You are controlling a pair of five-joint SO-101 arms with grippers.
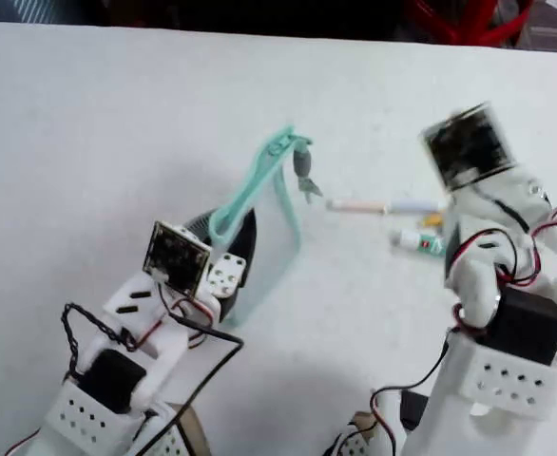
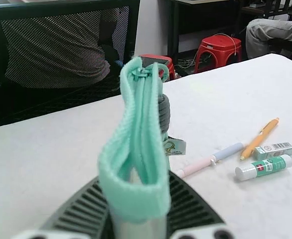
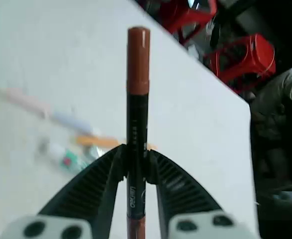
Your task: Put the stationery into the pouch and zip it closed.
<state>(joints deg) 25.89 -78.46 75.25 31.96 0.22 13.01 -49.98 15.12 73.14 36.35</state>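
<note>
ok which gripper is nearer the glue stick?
Right. The right gripper, clamped on a brown pen, hangs close by the glue stick. The left gripper is farther off, holding the mint pouch upright.

A white table [image 1: 117, 142] stands before red stools [image 2: 218, 47] and a black mesh chair [image 2: 51, 50].

White arms [image 1: 131, 302] carry black motors [image 1: 530, 325] and ribbed jaws.

Bright even light, faint soft shadow beside pouch [image 1: 245, 195]
</note>
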